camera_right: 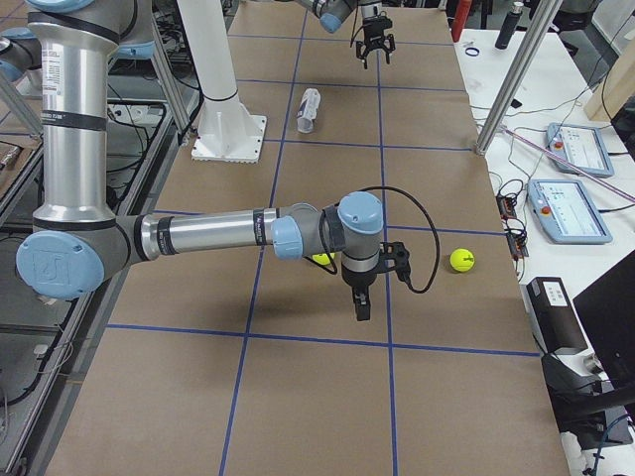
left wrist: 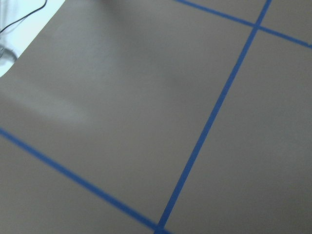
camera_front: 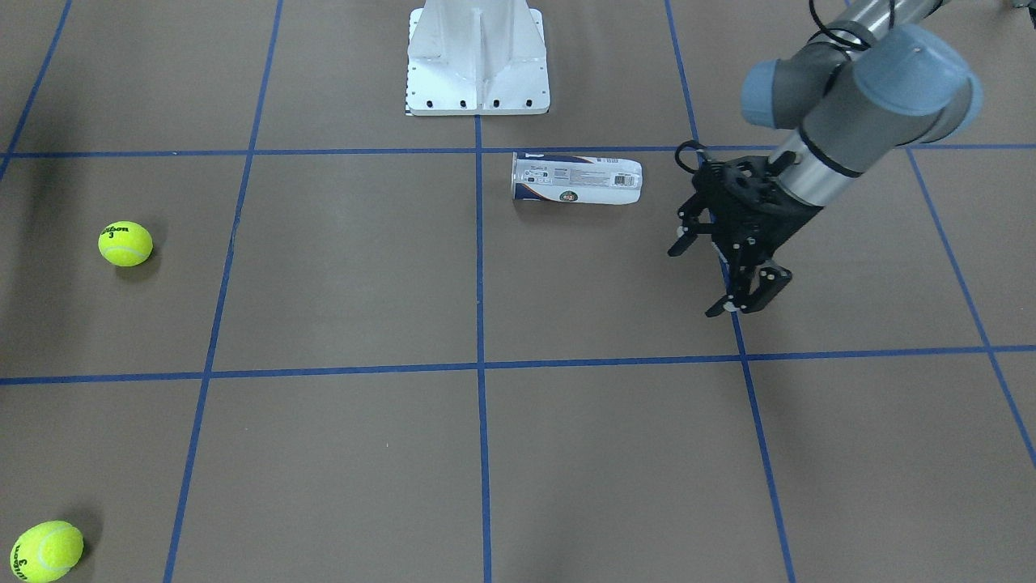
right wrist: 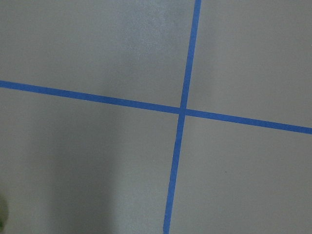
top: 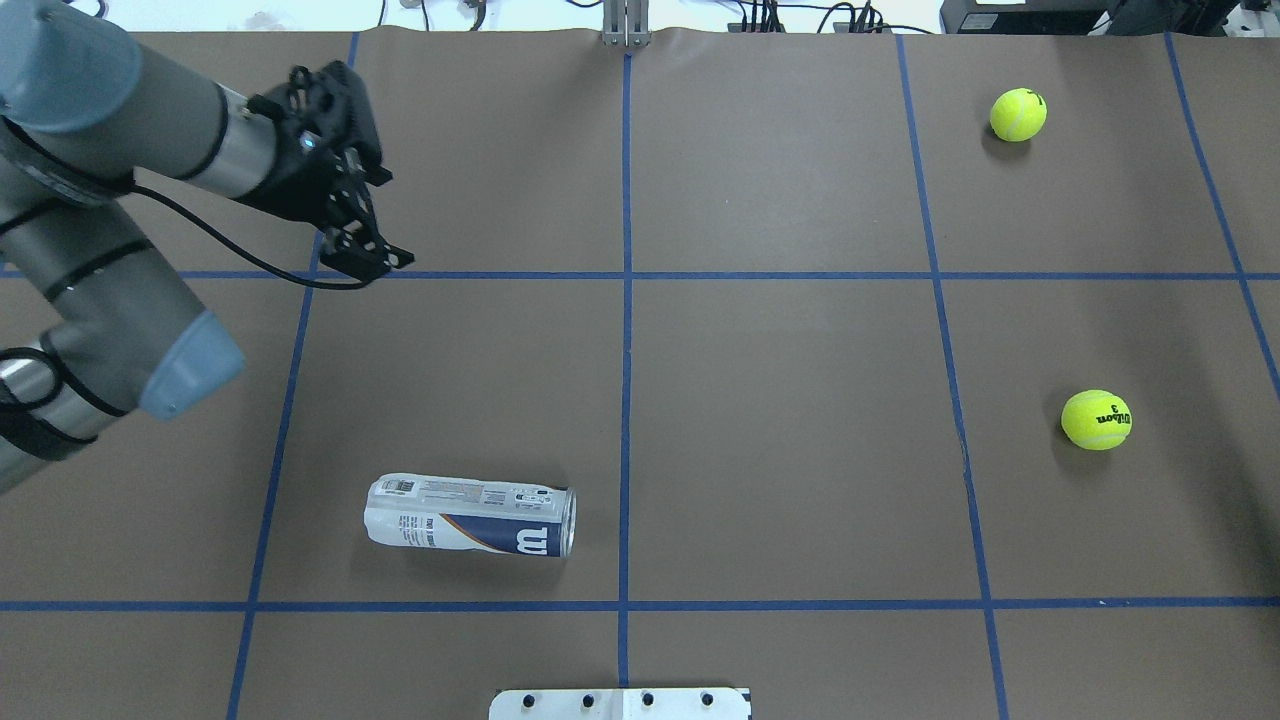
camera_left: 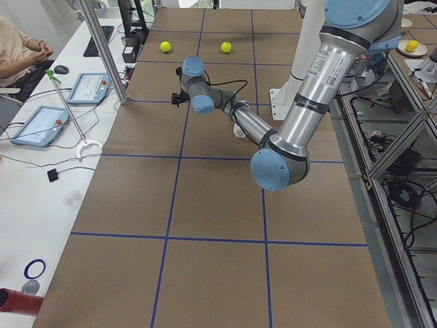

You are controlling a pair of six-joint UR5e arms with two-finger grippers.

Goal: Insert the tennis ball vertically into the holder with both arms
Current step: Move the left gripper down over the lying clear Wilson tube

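Note:
The holder (camera_front: 576, 180), a clear can with a navy-and-white label, lies on its side on the brown table; it also shows in the overhead view (top: 470, 515) and the right side view (camera_right: 311, 109). Two yellow tennis balls (top: 1096, 419) (top: 1018, 115) rest far to the robot's right, apart from the can. My left gripper (top: 385, 220) is open and empty above the table, beyond the can; it also shows in the front view (camera_front: 700, 279). My right gripper (camera_right: 359, 297) shows only in the right side view, pointing down near the balls. It is open.
The white metal pedestal base (camera_front: 477, 57) stands at the robot's edge of the table. Blue tape lines grid the surface. An operator (camera_left: 20, 48) sits by tablets on a side table. Both wrist views show mostly bare table and tape.

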